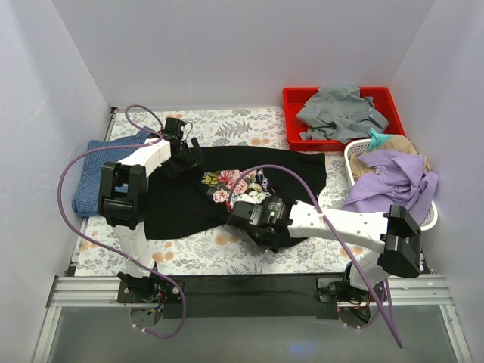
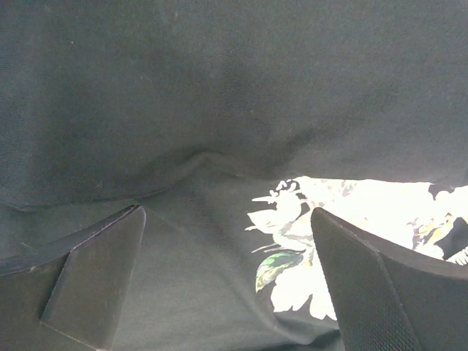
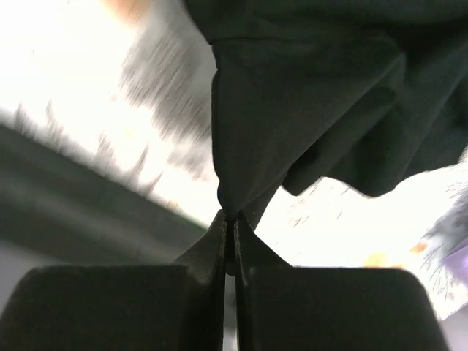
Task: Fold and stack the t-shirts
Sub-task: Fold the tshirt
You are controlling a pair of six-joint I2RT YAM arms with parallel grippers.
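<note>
"Jaws on the right: what have they got?"

"My right jaws are pressed together on a pinch of the large black soft-cloth t-shirt, at its near hem. The cloth runs away from the tips in a gathered fold. My left jaws stand wide apart, holding nothing, low over the same shirt near its far left corner. Whether they touch it I cannot tell."

"Where does the shirt lie from each?"

"It is spread on the leaf-patterned counter between the two, its long axis running sideways from my left jaws past my right ones. Its pink-rose print sits just right of my left jaws and just beyond my right ones. The mottled blue t-shirt lies folded flat to the left of my left jaws, well away from my right."

"So which arm leads?"

"The right, I judge. It has the hem, and the cloth should be laid out toward the near edge and let go, where my right jaws are the nearer pair."
</note>
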